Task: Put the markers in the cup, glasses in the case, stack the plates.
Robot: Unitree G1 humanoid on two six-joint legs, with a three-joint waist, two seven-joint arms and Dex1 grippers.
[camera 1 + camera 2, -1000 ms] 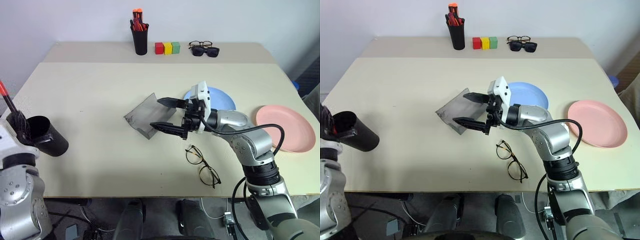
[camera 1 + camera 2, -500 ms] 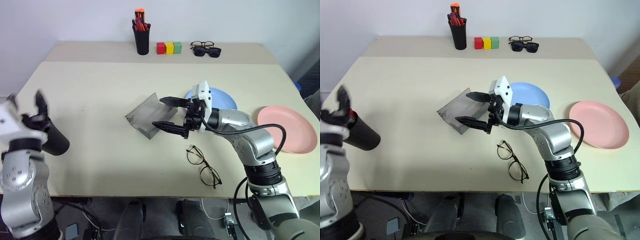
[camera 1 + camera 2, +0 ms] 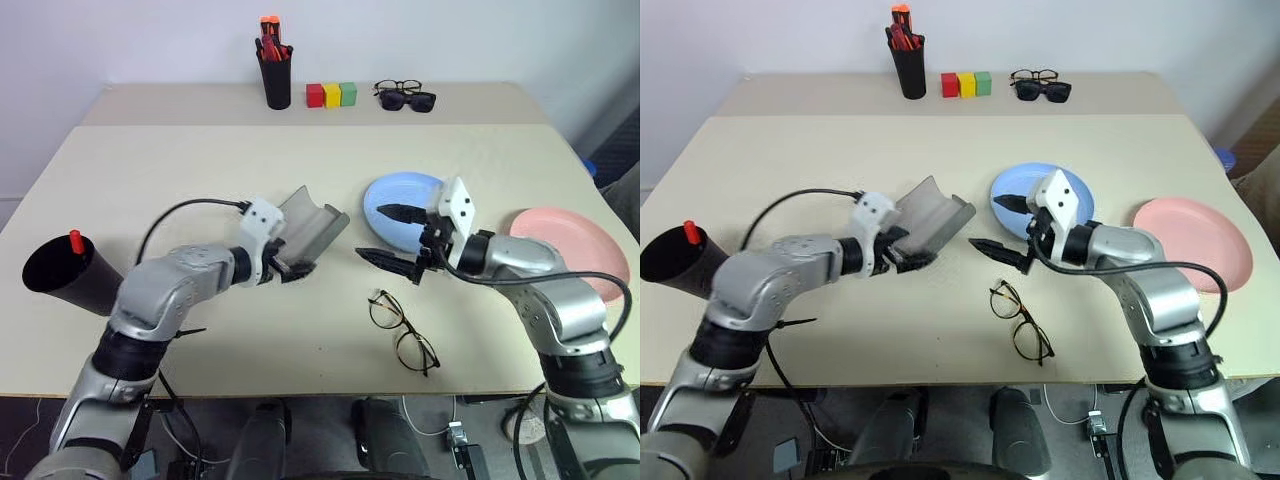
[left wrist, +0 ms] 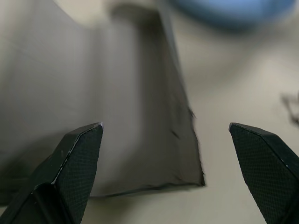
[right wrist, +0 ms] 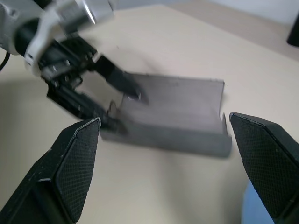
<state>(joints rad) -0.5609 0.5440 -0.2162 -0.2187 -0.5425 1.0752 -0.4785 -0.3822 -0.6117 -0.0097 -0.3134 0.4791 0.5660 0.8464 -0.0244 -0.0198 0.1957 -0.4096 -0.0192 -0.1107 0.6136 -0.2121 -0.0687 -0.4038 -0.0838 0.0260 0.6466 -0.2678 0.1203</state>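
Note:
The grey case [image 3: 312,228] lies open at mid-table. My left gripper [image 3: 292,262] is open at the case's near left end, one finger over its inner face and the other at its edge [image 4: 117,116]. To the right, my right gripper [image 3: 393,238] hangs open and empty in front of the light blue plate [image 3: 385,198], apart from the case. The thin-rimmed glasses [image 3: 403,331] rest on the table below it. The pink plate [image 3: 580,250] sits at the far right. A marker's red tip [image 3: 74,240] sticks out of the black cup [image 3: 55,272] at the left edge.
Along the back stand a tall black holder of red-orange pens [image 3: 277,72], three coloured blocks [image 3: 332,95], and dark sunglasses with a clear pair [image 3: 405,97]. The table's darker back strip [image 3: 180,100] runs beneath them.
My left arm swung from the cup across to the case, its gripper opening and leaving the red marker in the cup. My right gripper drew back rightward off the case toward the blue plate.

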